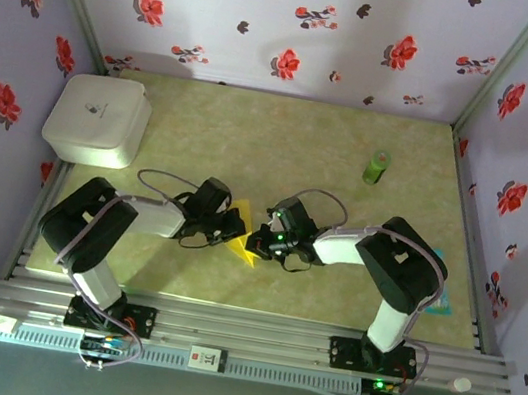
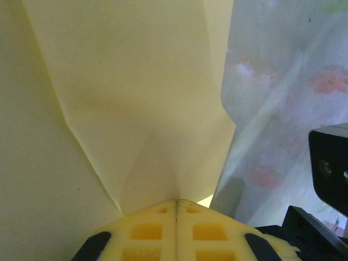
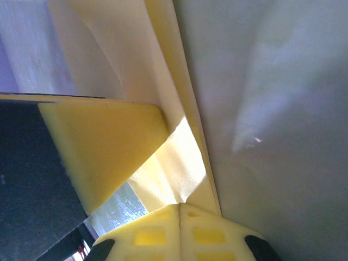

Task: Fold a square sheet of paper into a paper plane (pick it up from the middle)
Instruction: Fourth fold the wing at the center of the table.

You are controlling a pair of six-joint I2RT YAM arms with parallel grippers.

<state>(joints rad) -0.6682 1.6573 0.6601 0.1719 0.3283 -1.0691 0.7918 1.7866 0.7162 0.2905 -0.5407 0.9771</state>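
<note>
Both claws are clamped on the paper. Your left claw (image 2: 175,204) has its pads shut tight on the near end of the square sheet of paper (image 2: 136,109), and your right claw (image 3: 180,207) pinches a layered edge of the same sheet from the opposite side.

From above, the sheet sits between the two claws at the near middle of the worktop (image 1: 303,143), showing as a small yellow triangular shape. I can't tell whether it is lifted or touching the surface.

I'd judge you are partway through. Slanting creases cross the sheet in the left wrist view, and the right wrist view shows at least two layers stacked along one edge, so some folds are in. No slim dart with a clear centre crease and wings is visible, so expect further folds and a final shaping.

The green cylinder (image 1: 378,167) and the white box (image 1: 98,119) stand well apart at the far side.
</note>
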